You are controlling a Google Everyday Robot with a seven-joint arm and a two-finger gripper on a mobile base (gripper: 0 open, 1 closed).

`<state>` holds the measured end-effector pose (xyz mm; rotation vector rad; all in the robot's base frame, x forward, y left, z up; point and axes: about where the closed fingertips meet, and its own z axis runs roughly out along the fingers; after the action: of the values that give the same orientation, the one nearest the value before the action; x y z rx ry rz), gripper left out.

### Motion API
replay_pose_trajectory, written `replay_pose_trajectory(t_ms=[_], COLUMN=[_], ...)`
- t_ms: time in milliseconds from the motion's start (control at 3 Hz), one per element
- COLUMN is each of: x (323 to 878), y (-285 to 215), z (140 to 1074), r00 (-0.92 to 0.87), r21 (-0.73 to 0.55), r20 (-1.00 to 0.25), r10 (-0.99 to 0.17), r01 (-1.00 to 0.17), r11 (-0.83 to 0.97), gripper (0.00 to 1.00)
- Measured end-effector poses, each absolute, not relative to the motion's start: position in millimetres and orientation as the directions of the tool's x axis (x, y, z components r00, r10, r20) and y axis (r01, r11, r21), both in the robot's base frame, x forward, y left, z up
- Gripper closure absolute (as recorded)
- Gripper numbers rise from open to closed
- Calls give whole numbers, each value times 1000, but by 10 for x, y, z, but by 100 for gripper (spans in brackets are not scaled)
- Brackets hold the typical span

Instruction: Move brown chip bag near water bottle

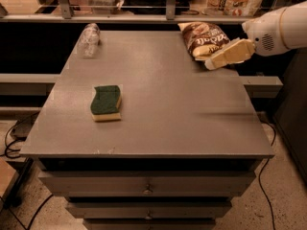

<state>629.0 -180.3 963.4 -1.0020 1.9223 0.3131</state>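
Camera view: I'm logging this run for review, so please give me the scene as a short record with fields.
table: grey, with drawers below
brown chip bag: far right corner of the table, lying flat
water bottle: far left corner, on its side, well apart from the bag
sponge: green and yellow, front left of centre
gripper: at the right, over the near edge of the chip bag; contact unclear
task status: bag not yet near the bottle
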Motion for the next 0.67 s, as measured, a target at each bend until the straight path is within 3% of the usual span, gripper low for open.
replay_pose_trajectory(t_ms=[667], x=[7108], y=[-1971], z=[9416], r00=[-279], r21=[-119], r20=[-891], r10=[-359], r01=[-620], r11=[775], gripper=[0])
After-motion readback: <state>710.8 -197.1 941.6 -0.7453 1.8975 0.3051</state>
